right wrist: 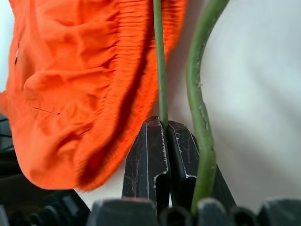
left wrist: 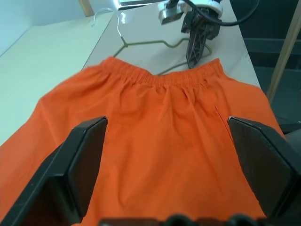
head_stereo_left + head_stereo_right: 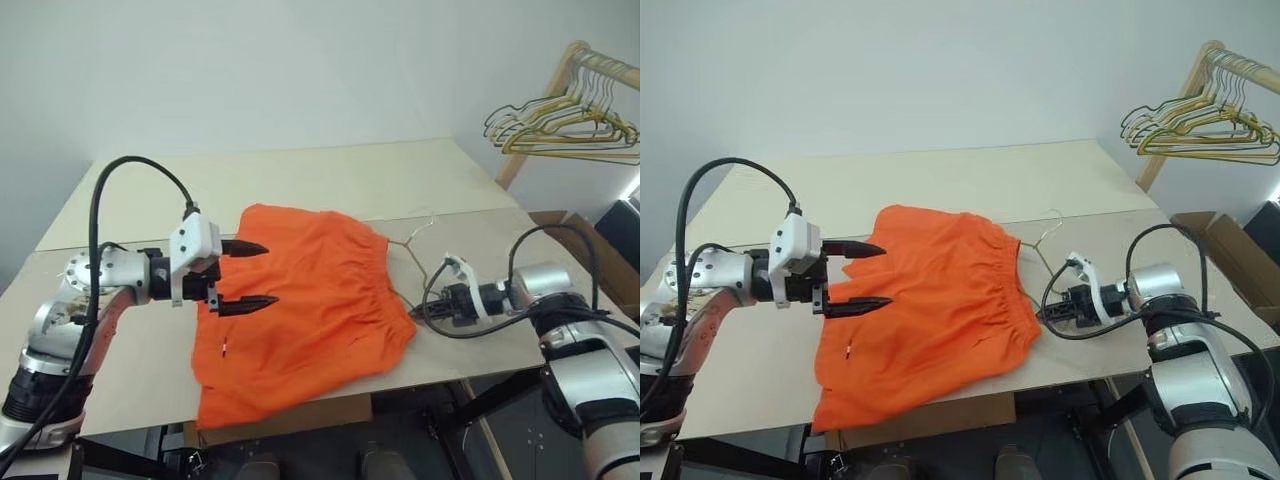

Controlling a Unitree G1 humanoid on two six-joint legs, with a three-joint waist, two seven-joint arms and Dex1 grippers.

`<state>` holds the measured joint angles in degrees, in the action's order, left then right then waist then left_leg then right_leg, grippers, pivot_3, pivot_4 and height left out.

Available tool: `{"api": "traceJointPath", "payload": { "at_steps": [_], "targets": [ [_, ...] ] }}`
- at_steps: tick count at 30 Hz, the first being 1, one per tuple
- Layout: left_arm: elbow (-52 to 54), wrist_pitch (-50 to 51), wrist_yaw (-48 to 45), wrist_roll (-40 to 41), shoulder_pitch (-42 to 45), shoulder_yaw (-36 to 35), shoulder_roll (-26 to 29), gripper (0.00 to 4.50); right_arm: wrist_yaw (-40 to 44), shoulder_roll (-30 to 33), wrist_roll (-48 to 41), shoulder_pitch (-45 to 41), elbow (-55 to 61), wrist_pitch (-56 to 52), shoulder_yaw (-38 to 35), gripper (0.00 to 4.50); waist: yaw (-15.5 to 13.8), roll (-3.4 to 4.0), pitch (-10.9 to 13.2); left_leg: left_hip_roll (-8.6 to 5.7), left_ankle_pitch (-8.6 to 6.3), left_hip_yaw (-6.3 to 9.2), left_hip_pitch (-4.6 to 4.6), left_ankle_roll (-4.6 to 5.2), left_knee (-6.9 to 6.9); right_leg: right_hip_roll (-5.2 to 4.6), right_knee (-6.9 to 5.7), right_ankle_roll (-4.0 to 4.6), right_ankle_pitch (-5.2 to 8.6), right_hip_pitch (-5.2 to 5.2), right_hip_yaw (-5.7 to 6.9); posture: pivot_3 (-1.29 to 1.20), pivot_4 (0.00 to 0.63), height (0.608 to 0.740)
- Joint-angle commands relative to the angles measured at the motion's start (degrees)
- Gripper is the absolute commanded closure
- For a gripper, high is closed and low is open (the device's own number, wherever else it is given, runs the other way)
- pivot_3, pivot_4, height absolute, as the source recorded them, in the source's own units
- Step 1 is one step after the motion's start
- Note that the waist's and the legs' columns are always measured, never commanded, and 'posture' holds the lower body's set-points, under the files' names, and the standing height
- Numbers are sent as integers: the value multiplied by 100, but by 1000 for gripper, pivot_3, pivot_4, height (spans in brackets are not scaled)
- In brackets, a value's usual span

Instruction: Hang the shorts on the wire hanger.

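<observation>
1. Soft bright orange fabric shorts [image 3: 305, 310] lie on the pale counter [image 3: 300, 180], partly over the thin grey-brown wire hanger [image 2: 146, 44].
2. Left gripper [image 3: 245, 275] hovers, fingers spread wide, empty.
3. Right gripper [image 1: 164, 136] pinches the stiff wire; grasp the limp shorts by the waistband.

A bare test or lab space is suggested rather than a home: a plain pale table [image 3: 300, 185] made of joined boards is set against an unadorned white wall [image 3: 250, 70], a wooden garment rack [image 3: 560, 90] hung with bunched wire hangers [image 3: 565, 125] is seen beside it, and an open cardboard box [image 3: 1225, 240] is placed below.
</observation>
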<state>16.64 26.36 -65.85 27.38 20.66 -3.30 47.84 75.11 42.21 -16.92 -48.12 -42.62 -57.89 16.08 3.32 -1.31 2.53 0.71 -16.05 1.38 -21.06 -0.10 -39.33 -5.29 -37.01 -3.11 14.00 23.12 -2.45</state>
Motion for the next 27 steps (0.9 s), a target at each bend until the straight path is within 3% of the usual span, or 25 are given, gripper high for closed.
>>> {"api": "traceJointPath", "payload": {
  "at_steps": [1,7,14,21,27],
  "targets": [
    [29,-127,-38,83,144,-103,32,60,-7,411,-22,14,868,14,-305,4500,2,0,0,1,0,0,1,0,0,1,0,0,0,0,1,-23,0,740],
    [-568,-480,-258,-132,744,145,-85,60,-652,671,347,52,2663,579,-357,4500,49,1,1,2,0,-1,0,0,0,2,-2,0,0,1,4,-81,0,740],
    [-2020,-1377,-510,-663,2107,375,-228,60,-575,858,882,-286,4356,1156,221,4500,188,2,1,5,0,2,-7,0,2,6,3,0,0,10,7,-116,0,740],
    [-4149,-3021,-1264,-1546,3663,731,-101,60,-291,753,1098,-597,4862,1565,657,4500,300,2,1,2,0,2,-10,0,0,3,8,0,0,8,11,-133,0,740],
    [-4810,-3422,-2624,-1516,4012,1420,-122,60,43,696,1188,-858,4773,1646,875,4500,458,2,1,2,0,2,-11,1,1,1,11,-4,2,9,7,-129,0,740]
  ]
}}
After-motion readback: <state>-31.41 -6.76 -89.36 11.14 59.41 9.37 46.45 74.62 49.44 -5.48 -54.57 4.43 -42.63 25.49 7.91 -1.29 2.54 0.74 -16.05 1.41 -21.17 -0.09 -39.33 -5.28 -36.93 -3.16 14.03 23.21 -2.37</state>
